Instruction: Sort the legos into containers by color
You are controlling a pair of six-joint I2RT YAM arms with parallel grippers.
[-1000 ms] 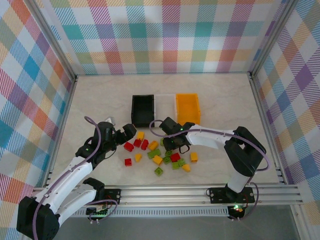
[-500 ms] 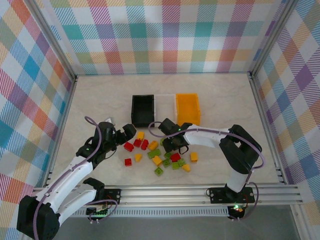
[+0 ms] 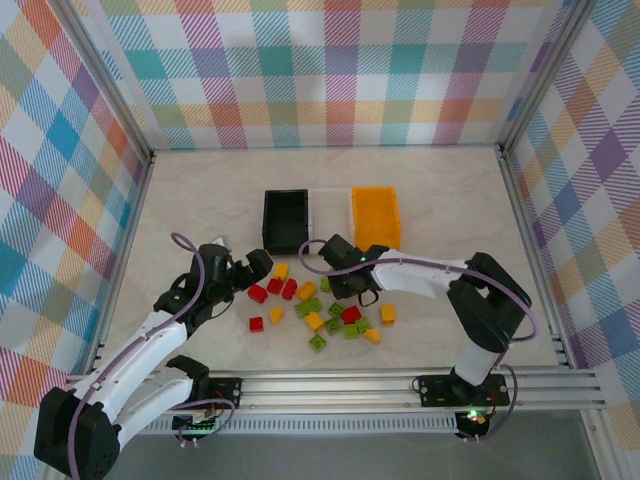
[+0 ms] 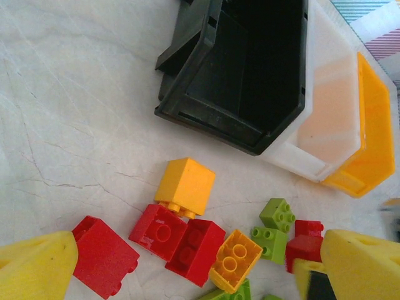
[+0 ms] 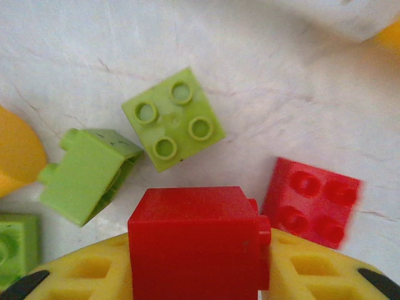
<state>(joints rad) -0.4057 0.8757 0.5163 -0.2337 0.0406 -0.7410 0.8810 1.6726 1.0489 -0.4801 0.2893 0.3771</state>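
Right pincer (image 5: 195,284) appears clamped on a red lego (image 5: 194,240); a green lego (image 5: 173,119) lies just ahead. Left pincer (image 4: 197,269) stands wide apart, black container (image 4: 250,75) ahead.

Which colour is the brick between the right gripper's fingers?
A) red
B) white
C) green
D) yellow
A: in the right wrist view, a red brick sits between the two yellow fingers of the right gripper, while the green bricks lie loose on the table beyond it.
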